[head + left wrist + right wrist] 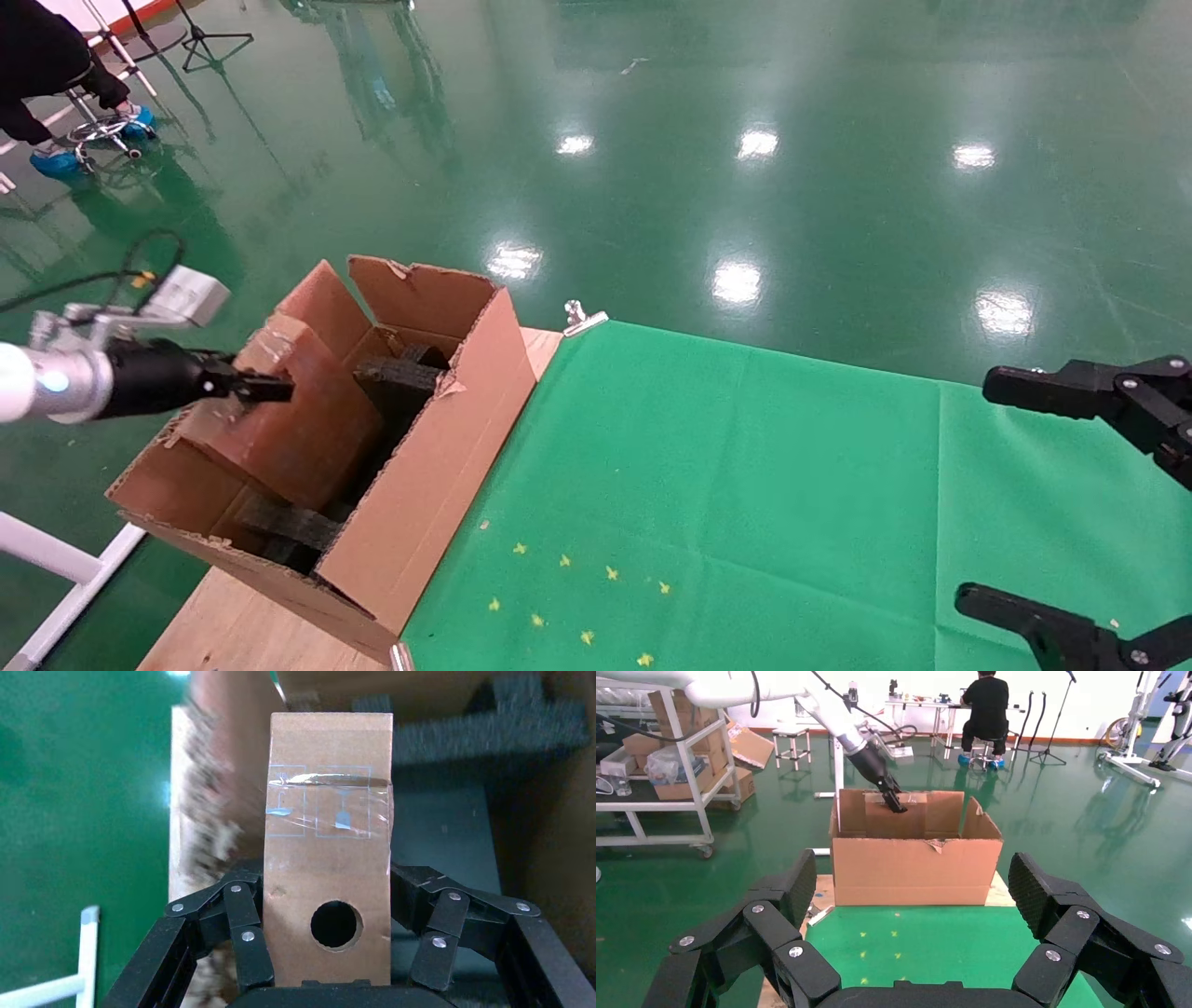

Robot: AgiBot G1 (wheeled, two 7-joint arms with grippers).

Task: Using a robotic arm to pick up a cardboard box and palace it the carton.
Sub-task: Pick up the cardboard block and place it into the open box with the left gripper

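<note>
The left gripper (265, 387) has its jaws clamped on the broad sides of the cardboard box (298, 410), which hangs inside the open mouth of the carton (419, 485) at the left end of the bench (745, 485). The box's long axis runs straight out from the jaws, its far end pointing down toward the dark foam pieces (485, 731) on the carton floor. So the drop looks to be straight ahead. The right gripper (1071, 503) idles well apart, jaws wide.
</note>
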